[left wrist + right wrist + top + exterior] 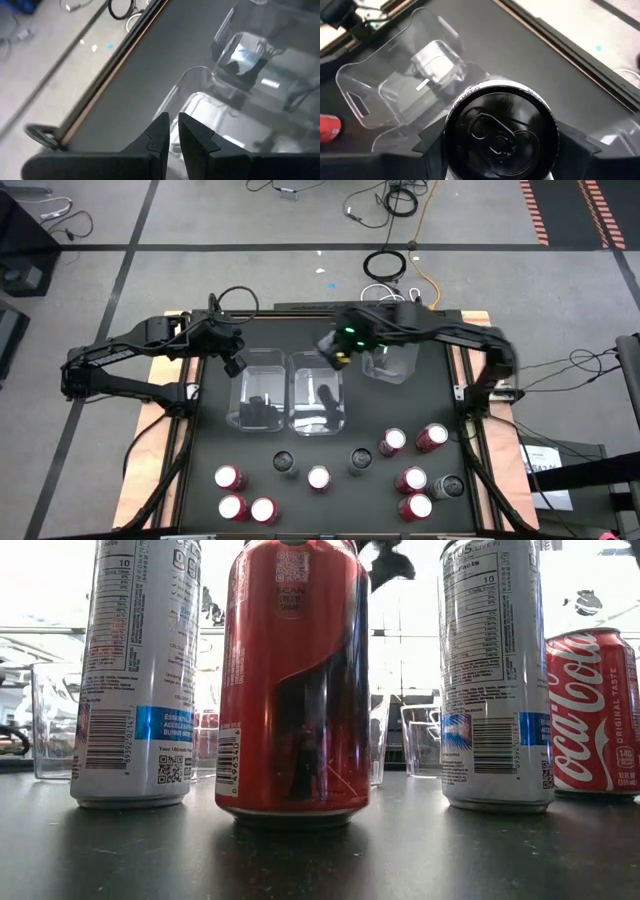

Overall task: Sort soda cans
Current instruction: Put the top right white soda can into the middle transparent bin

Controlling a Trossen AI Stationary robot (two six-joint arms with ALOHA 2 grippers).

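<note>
Right wrist view: the right gripper (500, 145) clamps a tilted dark-topped soda can (501, 131), long axis well off vertical, above the middle clear plastic bin (317, 402). Nearby, the left gripper (172, 131) hovers, fingers nearly together, empty.

The counter (330, 490) has a black top and pale wooden side edges (150, 440). Three clear plastic bins stand at its far half: a left bin (257, 388), a middle bin (317, 392) touching it side by side, and a smaller third bin (392, 360) just beyond, set apart to the right. The left bin lies directly beneath the left arm's fingers; the middle bin sits below the right arm's fingers. Beyond the counter, a grey floor (200, 220) carries dark tape lines, coiled black cables (384, 265), an orange cable (420, 220) and striped hazard tape (535, 215).
</note>
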